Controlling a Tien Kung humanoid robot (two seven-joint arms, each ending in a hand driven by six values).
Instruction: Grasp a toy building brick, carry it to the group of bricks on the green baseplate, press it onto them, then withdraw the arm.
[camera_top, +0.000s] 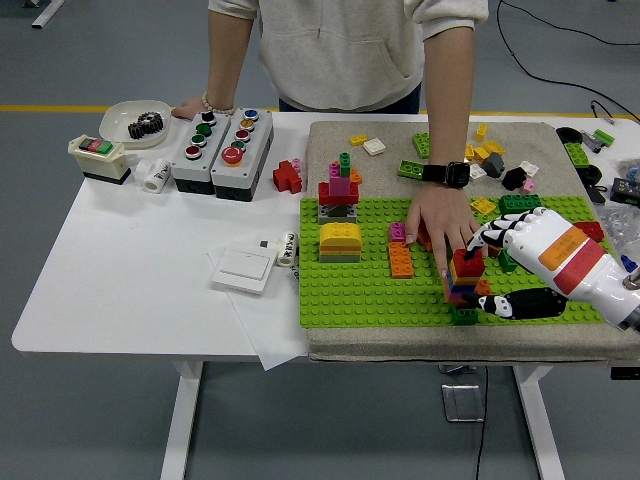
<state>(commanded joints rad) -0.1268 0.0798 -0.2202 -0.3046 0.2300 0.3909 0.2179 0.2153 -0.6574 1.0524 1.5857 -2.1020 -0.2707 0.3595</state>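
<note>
Right hand (497, 262): one robot hand in view, white with black fingers, coming in from the table's right edge; fingertips above and thumb below close on the red brick (467, 263).
Red brick: sits on top of the brick stack (462, 290) near the front middle of the green baseplate (350, 290) (whether it is fully seated is hard to tell).
Brick stack: one short multicoloured column, with a green piece at its foot.
Other builds on the baseplate: two, a tall tower (339, 190) at the back left edge and a yellow block (340, 241) just in front of it; one orange brick (400, 260) lies flat near the middle.
Person's hands: two; one hand (441, 222) rests flat on the baseplate just behind the stack, fingers reaching toward it, the other hand (188, 107) at the table's back edge.
Button boxes (221, 142): two, side by side near the back left.
Loose bricks (486, 152): several, scattered on the grey mat (400, 345) behind the baseplate.
</note>
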